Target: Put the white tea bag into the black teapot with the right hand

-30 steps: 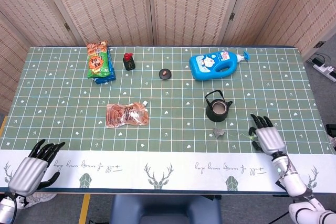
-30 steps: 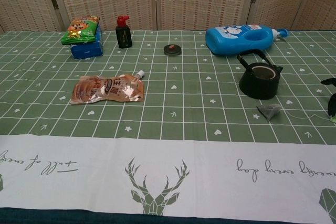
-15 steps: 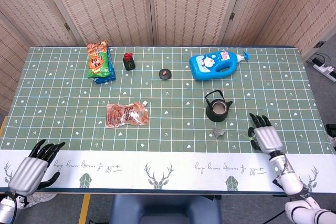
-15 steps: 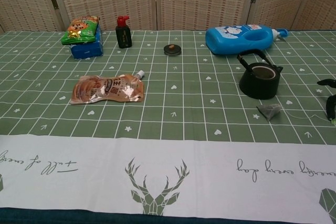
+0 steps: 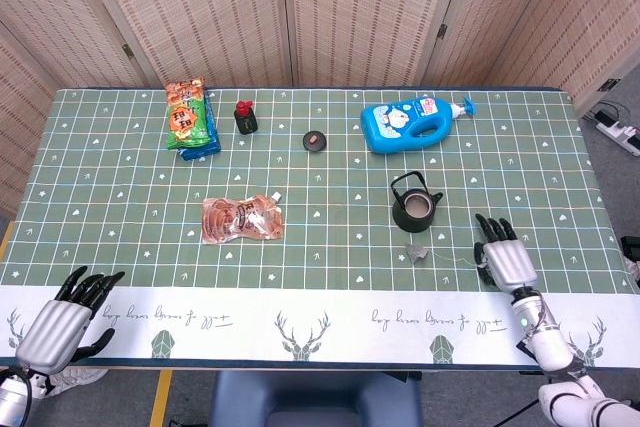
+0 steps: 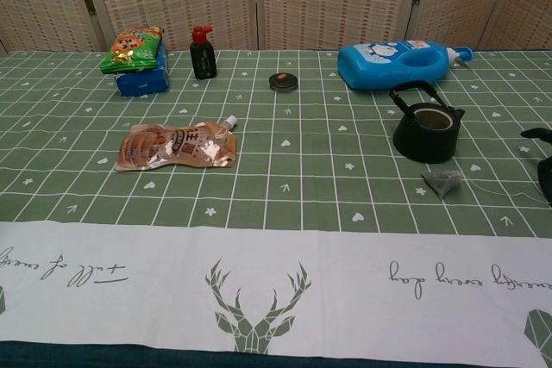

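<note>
The white tea bag [image 5: 416, 252] [image 6: 443, 182] lies flat on the green cloth just in front of the black teapot [image 5: 413, 204] [image 6: 425, 123], whose top is open and handle upright. A thin string runs from the bag to the right. My right hand [image 5: 505, 256] [image 6: 543, 165] rests on the table to the right of the bag, fingers spread, holding nothing, a hand's width from it. My left hand [image 5: 66, 320] hovers over the table's near left corner, fingers apart and empty.
A blue detergent bottle [image 5: 412, 123] lies behind the teapot. A small round lid [image 5: 316, 140], a dark sauce bottle [image 5: 245, 117], a stack of snack packs [image 5: 190, 117] and a brown pouch [image 5: 241, 218] sit further left.
The right hand has drifted slightly forward and left; in the chest view more of it shows. The tea bag and teapot have not moved.
</note>
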Controlling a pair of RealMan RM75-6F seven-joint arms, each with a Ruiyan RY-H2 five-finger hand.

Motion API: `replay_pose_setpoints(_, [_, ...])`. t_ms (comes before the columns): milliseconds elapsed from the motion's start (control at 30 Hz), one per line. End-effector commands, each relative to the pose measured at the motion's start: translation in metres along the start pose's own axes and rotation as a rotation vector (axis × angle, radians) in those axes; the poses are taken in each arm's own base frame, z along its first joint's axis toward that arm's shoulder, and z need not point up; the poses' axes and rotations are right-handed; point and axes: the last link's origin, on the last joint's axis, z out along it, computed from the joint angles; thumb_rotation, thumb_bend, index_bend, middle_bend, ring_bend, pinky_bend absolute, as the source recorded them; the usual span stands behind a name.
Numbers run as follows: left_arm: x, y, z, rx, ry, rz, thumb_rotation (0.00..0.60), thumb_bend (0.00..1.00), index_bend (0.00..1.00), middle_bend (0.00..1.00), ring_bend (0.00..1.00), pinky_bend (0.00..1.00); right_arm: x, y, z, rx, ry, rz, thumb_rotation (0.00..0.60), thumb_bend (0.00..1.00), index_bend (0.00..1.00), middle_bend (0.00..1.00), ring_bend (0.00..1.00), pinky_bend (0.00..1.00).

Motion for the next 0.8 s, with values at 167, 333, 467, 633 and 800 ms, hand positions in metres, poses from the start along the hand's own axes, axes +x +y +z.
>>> replay_pose_setpoints(167, [0.000, 0.000, -0.001, -0.005, 0.002, -0.001, 0.600, 0.32, 0.00, 0.14, 0.10, 0.01, 0.003, 0.002, -0.002, 0.000, 0.031, 0.002, 0.600, 0.43, 0.76, 0.03, 0.03, 0.00])
replay_pose_setpoints(333, [0.000, 0.001, -0.001, -0.008, 0.006, -0.001, 0.600, 0.32, 0.00, 0.14, 0.10, 0.01, 0.007, 0.002, -0.004, 0.005, 0.052, 0.000, 0.600, 0.43, 0.77, 0.04, 0.04, 0.00])
replay_pose_setpoints(467, [0.000, 0.001, -0.001, -0.008, 0.006, 0.002, 0.600, 0.32, 0.00, 0.14, 0.10, 0.02, 0.017, 0.000, -0.005, 0.020, 0.089, 0.020, 0.600, 0.43, 0.77, 0.04, 0.04, 0.00])
replay_pose_setpoints(633, [-0.001, 0.001, -0.001, -0.006, 0.003, 0.004, 0.600, 0.32, 0.00, 0.14, 0.10, 0.02, 0.045, -0.005, -0.008, 0.052, 0.175, 0.045, 0.600, 0.43, 0.77, 0.04, 0.05, 0.00])
replay_pose_setpoints(800, [-0.002, 0.002, 0.000, -0.005, -0.001, 0.007, 0.600, 0.32, 0.00, 0.14, 0.10, 0.01, 0.085, -0.015, -0.012, 0.070, 0.263, 0.027, 0.600, 0.43, 0.77, 0.05, 0.05, 0.00])
